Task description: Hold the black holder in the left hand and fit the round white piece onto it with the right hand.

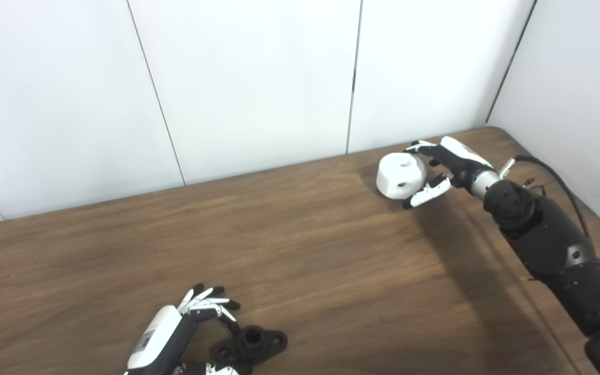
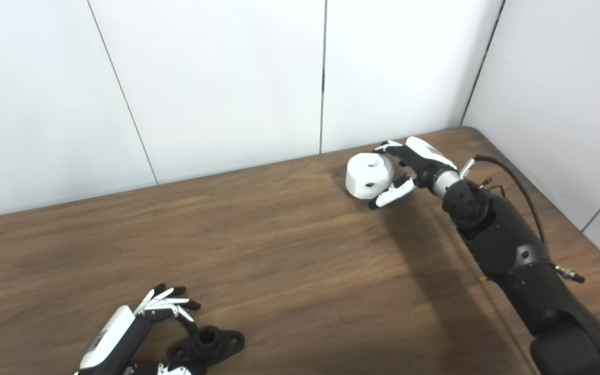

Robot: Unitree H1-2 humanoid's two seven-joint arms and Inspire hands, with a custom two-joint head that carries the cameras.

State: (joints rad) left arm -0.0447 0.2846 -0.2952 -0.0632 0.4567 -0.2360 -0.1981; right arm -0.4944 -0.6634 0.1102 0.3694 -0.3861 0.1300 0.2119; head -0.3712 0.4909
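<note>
The round white piece (image 1: 400, 176) sits near the table's far right, with a hole in its top and another in its side. My right hand (image 1: 443, 169) wraps it from the right, fingers (image 1: 421, 147) over its far top edge and thumb against its near side. The black holder (image 1: 252, 344), a flanged part with a raised hub, lies on the table at the bottom edge. Just left of it is my left hand (image 1: 196, 317), with fingers spread above the holder and thumb low beside it. I see no closed grip on the holder.
The brown wooden table (image 1: 300, 250) ends at white wall panels behind and on the right. A black cable (image 1: 565, 187) loops over my right forearm near the table's right corner.
</note>
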